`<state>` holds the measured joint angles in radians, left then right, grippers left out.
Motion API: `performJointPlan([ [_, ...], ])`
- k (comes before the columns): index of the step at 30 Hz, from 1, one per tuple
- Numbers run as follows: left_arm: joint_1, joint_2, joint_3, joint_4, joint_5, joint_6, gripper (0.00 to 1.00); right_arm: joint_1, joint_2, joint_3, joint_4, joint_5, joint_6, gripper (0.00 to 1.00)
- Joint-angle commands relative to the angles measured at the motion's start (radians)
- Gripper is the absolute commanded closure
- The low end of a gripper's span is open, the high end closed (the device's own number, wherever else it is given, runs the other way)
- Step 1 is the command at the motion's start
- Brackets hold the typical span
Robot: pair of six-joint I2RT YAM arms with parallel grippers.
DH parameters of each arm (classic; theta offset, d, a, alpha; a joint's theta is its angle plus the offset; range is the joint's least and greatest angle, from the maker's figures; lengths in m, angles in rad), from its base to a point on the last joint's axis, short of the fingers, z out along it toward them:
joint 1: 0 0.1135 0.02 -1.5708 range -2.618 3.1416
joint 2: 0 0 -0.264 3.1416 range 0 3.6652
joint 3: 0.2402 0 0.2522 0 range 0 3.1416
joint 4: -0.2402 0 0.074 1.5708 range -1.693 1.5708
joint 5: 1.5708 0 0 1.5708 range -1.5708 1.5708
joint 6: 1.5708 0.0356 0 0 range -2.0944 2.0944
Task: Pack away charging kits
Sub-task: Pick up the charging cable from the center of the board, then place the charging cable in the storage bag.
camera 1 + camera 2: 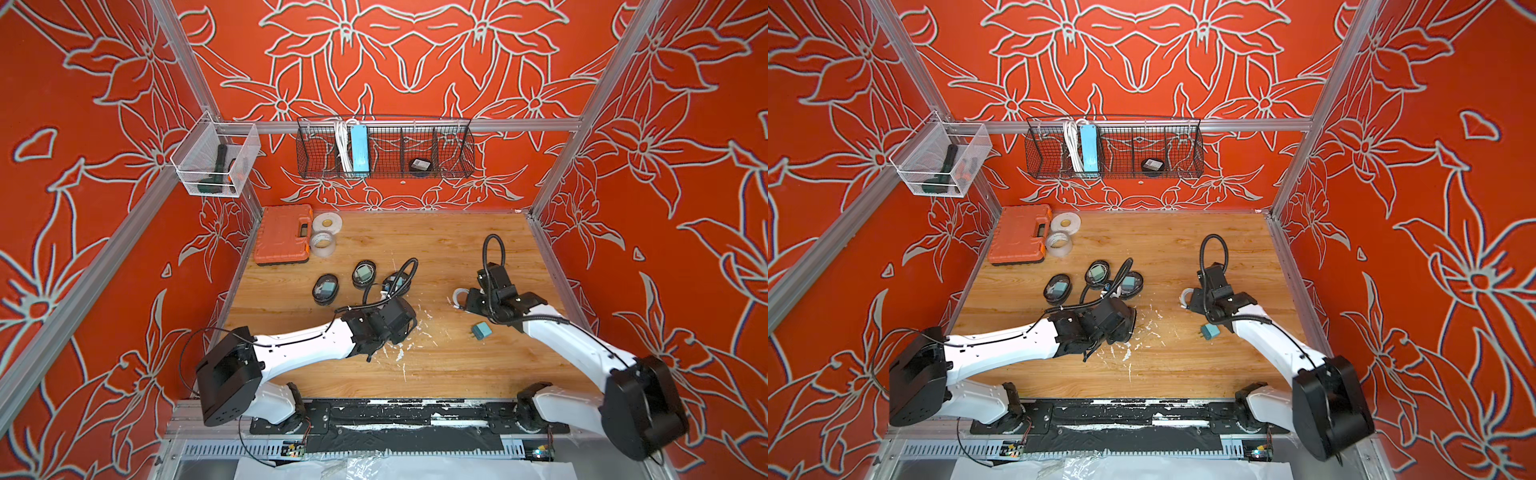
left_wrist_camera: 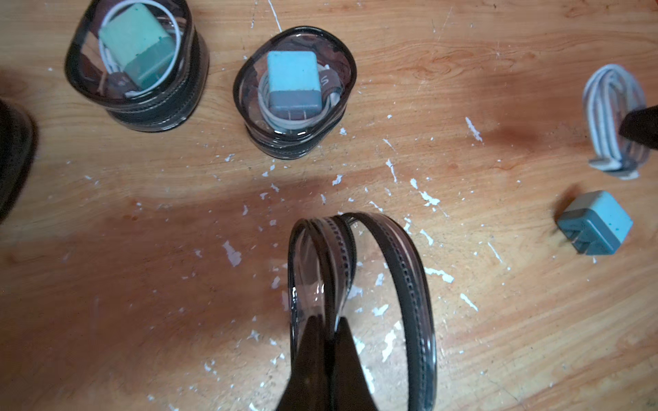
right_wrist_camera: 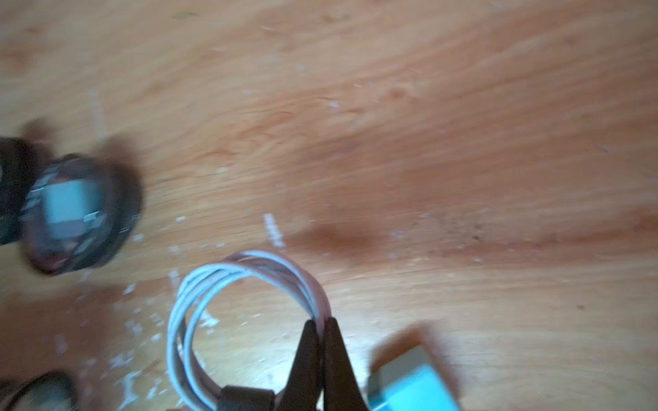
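You look about three quarters of the way through. Three cases sit close together toward the left edge of the desk [image 1: 436, 249], and each shows a teal adapter through its clear top: one [image 1: 325, 287], a second [image 1: 364, 274] just behind it, and a third [image 1: 1128, 284] partly hidden behind the left arm's hose. Two clearly have white cable coiled round the cube, but I cannot tell whether any is zipped. The fourth kit is out in two parts. Your right gripper [image 3: 322, 322] is pressed together on the coiled white cable [image 3: 256, 258], toward the right edge. The loose adapter [image 1: 481, 330] lies on the wood just in front of it, untouched. Your left gripper [image 2: 329, 322] pinches the rim of the empty case [image 2: 406, 274], which gapes open near the desk's middle. Left to do, by my reading: cable in, adapter in, case closed.
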<state>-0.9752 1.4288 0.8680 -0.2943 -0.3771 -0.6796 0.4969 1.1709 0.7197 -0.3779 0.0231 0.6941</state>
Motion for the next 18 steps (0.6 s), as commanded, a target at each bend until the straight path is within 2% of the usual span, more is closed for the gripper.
performJointPlan([
  [1,-0.005,0.045,0.032,0.099,0.006,0.013,1.00,0.148,-0.050,-0.013,0.027,-0.008,0.080,1.00],
  [8,-0.005,0.078,0.043,0.166,0.027,0.029,1.00,0.325,-0.003,0.029,0.109,-0.022,0.097,1.00],
  [12,-0.005,0.070,0.028,0.206,0.051,0.039,1.00,0.371,0.055,0.052,0.140,-0.023,0.101,1.00],
  [18,-0.005,0.045,0.017,0.230,0.079,0.049,1.00,0.381,0.149,0.067,0.165,-0.010,0.110,1.00],
])
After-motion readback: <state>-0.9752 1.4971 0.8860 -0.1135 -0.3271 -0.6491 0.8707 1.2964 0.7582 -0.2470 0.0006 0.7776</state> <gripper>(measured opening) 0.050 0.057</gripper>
